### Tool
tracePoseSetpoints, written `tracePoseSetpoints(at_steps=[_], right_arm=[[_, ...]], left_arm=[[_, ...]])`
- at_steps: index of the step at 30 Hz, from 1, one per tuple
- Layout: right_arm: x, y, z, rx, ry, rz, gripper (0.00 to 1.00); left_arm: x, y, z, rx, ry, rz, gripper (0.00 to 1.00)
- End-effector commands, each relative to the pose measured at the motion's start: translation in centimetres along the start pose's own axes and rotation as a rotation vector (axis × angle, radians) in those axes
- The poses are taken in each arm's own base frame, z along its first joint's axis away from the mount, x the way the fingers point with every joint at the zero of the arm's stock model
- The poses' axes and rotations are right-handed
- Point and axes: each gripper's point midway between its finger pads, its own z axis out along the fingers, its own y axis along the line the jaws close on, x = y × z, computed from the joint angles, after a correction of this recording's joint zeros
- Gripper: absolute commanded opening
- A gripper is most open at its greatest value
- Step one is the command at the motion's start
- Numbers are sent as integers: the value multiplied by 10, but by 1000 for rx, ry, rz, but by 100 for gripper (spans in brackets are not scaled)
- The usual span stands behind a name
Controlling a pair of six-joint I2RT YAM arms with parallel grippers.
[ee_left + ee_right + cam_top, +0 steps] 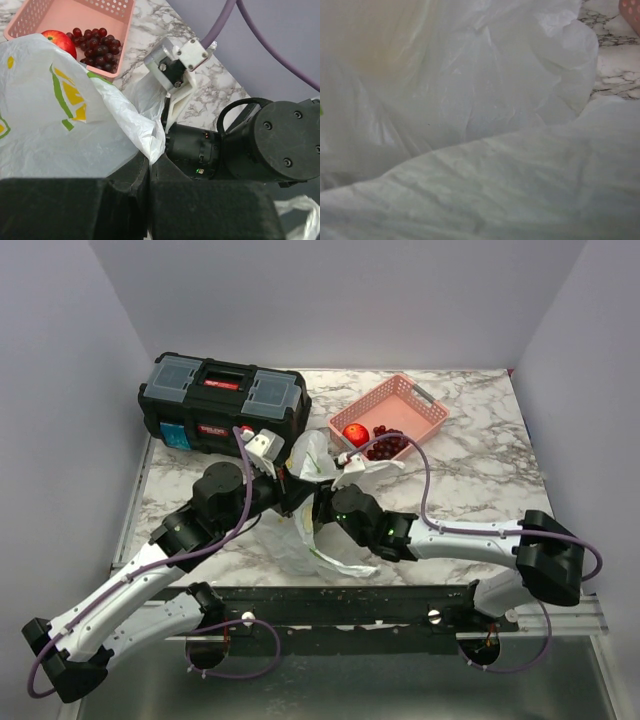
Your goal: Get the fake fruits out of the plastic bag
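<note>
The plastic bag [312, 456] lies crumpled mid-table between my two arms. My left gripper [289, 490] is shut on a fold of its edge, and the left wrist view shows the jaws pinching the white plastic [148, 150]. My right gripper [318, 510] reaches into the bag from the right. Its fingers are hidden by plastic, and the right wrist view shows mostly bag film [470, 100]. The red apple [354, 432] and the dark red grapes [385, 445] lie in the pink basket [430, 405]. They also show in the left wrist view: the apple [61, 41] and the grapes [97, 47]. The green melon is not in view.
A black toolbox [222, 400] stands at the back left, close behind the left arm. The pink basket [80, 12] sits just behind the bag. The marble tabletop [480, 470] stretches to the right. Grey walls close in three sides.
</note>
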Motion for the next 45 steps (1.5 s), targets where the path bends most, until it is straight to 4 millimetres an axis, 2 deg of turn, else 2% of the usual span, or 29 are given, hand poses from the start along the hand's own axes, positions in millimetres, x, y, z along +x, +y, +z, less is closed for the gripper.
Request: tracePoseSetpoints(at_steps=[1,7,10,14,16,22,26,30,34,38,42,45], right_arm=[[8,12,4,-47,26,-3,53],[25,27,9,-131,80,-3,54],[46,25,20,-136,120,-51,64],[75,-2,31,-56,159,-158,81],[81,-17,29,-10,164,-197,86],[82,-51,12,87,155,-230,88],[81,-73,-1,151,142,-219,88],[70,-89,-14,202,95,-204,92],[51,-92,-22,221,36,-186,96],[27,-87,-21,219,-5,-176,98],[-1,-82,-17,242,-33,-187,100],[-25,-76,-14,245,-56,-181,100]], left_arm=[[1,-9,-1,54,5,4,0],[2,-8,-4,48,7,13,0],[5,-5,-3,35,12,7,0],[9,3,5,-10,38,-11,0],[10,6,10,-39,71,-15,0],[14,11,22,-68,98,-47,0],[26,15,33,-75,121,-99,0],[35,6,48,-34,190,-134,0],[15,-14,65,34,214,-128,0],[-29,-36,78,84,171,-69,0],[-72,-49,83,79,140,8,0],[-93,-54,80,78,111,60,0]])
